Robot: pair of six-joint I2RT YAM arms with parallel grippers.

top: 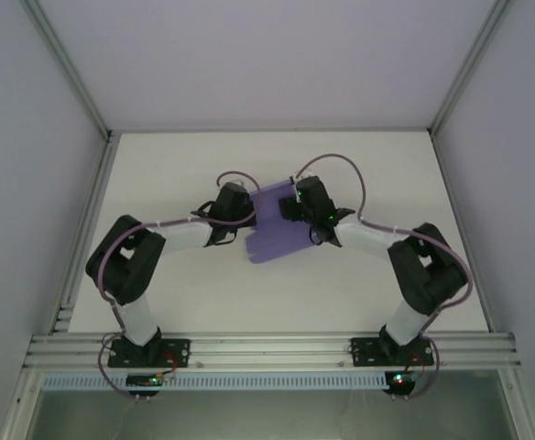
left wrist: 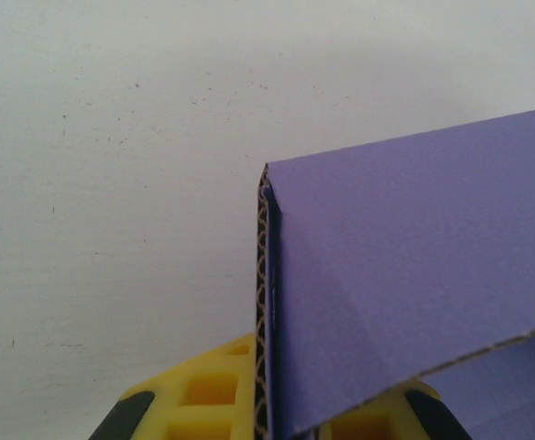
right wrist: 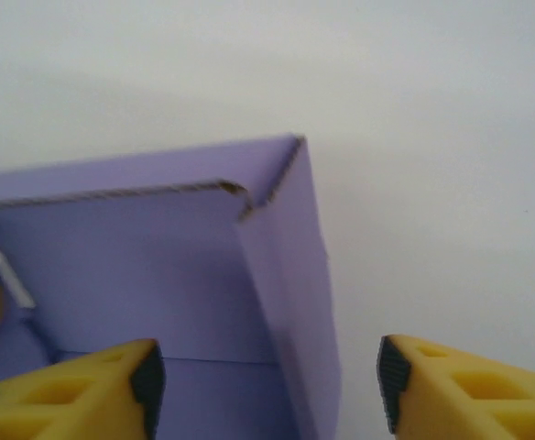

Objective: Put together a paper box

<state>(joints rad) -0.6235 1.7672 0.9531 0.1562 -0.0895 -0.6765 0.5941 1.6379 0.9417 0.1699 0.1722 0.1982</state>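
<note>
Though plain, lavender paper box [top: 272, 234] with raised, corrugated-edged walls.

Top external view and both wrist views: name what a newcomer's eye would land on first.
The purple paper box stands out most, partly folded at the middle of the white table. The left gripper is clamped on its corrugated edge, while the right gripper stands open, straddling a raised side wall of the box.
</note>
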